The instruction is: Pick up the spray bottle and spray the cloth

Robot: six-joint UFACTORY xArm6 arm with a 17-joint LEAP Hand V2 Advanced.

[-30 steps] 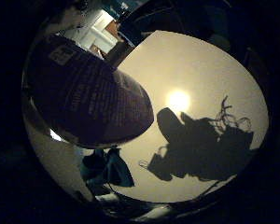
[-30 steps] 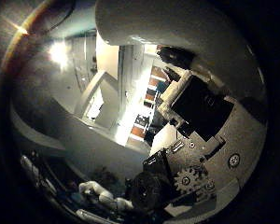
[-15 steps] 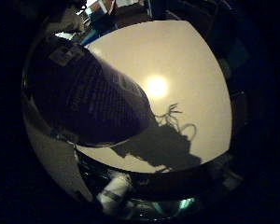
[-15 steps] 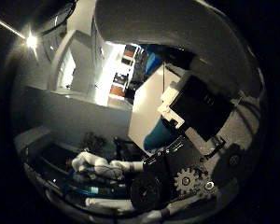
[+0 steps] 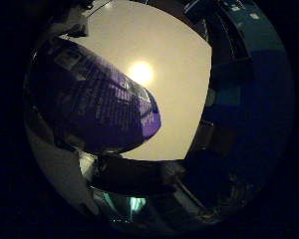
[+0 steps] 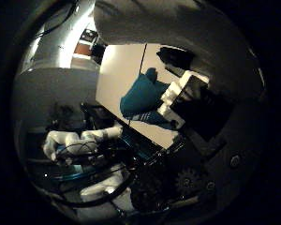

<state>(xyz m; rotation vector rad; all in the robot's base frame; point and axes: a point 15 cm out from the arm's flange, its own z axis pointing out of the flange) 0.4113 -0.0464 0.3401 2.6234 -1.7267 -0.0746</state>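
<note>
Spray bottle (image 5: pixel 97 107) close against the hand's (image 6: pixel 196 108) palm, above pale table (image 5: pixel 174 74).

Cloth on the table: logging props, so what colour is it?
Teal blue cloth, clearest in the thumb side palm view.

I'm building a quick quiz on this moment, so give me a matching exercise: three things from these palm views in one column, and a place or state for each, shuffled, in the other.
Column one:
1. purple labelled spray bottle
2. crumpled teal cloth
3. pale table top

Column two:
A. lies on the light surface, apart from the hand
B. shows a bright round glare of light
C. fills much of the little finger side view, close to the palm

Pairs: 1-C, 2-A, 3-B.
</note>
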